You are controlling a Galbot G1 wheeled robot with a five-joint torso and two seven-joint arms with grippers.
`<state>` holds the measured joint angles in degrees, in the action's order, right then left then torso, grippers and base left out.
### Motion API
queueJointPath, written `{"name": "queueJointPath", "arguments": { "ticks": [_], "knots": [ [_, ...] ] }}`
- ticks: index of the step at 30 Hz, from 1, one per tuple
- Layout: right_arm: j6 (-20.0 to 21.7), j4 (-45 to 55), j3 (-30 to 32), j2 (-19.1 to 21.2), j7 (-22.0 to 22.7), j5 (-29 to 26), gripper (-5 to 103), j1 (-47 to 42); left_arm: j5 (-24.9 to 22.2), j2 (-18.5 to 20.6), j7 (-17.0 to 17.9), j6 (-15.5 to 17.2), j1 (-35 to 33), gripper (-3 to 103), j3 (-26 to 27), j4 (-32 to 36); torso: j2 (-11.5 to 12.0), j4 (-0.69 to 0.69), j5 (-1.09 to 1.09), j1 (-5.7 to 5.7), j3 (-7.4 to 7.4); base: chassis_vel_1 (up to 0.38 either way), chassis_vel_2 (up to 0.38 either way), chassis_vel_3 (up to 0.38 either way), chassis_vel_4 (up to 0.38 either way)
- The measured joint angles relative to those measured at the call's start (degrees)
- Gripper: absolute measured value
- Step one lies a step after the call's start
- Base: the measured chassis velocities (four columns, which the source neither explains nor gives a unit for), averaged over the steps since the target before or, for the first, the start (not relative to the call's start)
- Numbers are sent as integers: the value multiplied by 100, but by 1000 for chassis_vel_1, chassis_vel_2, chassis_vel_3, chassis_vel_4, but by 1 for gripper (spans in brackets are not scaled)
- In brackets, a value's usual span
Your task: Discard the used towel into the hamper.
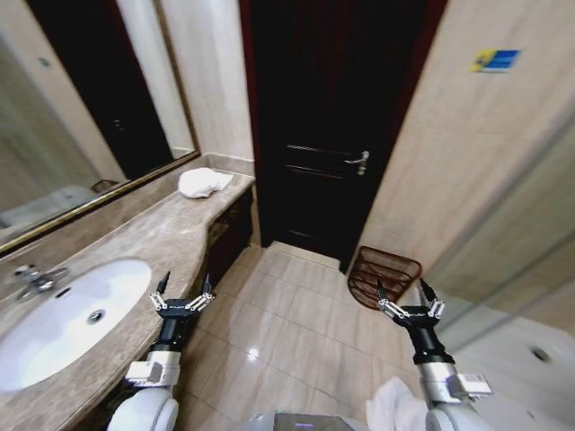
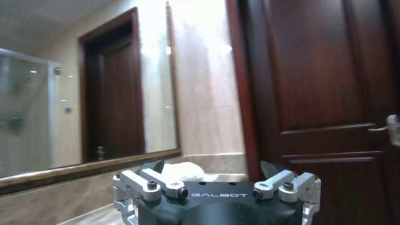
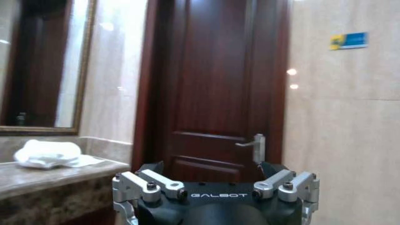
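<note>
White crumpled towel is lying on the marble bench, far from the reddish-brown wire hamper, while both grippers, left and right, are hovering with jaws spread, empty

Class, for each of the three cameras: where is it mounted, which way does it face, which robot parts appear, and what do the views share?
Head: high, looking down at counter, sink, hamper; left gripper and right gripper both open.
Left wrist: behind its gripper, facing mirror and door.
Right wrist: behind its gripper, facing door, wall sign.
Shared: the white towel and door.
</note>
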<state>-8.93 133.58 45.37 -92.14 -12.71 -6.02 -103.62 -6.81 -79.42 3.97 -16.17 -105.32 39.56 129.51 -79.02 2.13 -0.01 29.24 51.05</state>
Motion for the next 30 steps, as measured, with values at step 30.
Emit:
{"name": "queueJointPath", "arguments": {
  "ticks": [30],
  "knots": [
    [-97, -137, 15, 0, -30, -12, 100, -7, -13, 21, 111, 368, 5, 100, -18, 265, 0, 0, 0, 0, 0, -76, 121, 117, -70]
  ]
}}
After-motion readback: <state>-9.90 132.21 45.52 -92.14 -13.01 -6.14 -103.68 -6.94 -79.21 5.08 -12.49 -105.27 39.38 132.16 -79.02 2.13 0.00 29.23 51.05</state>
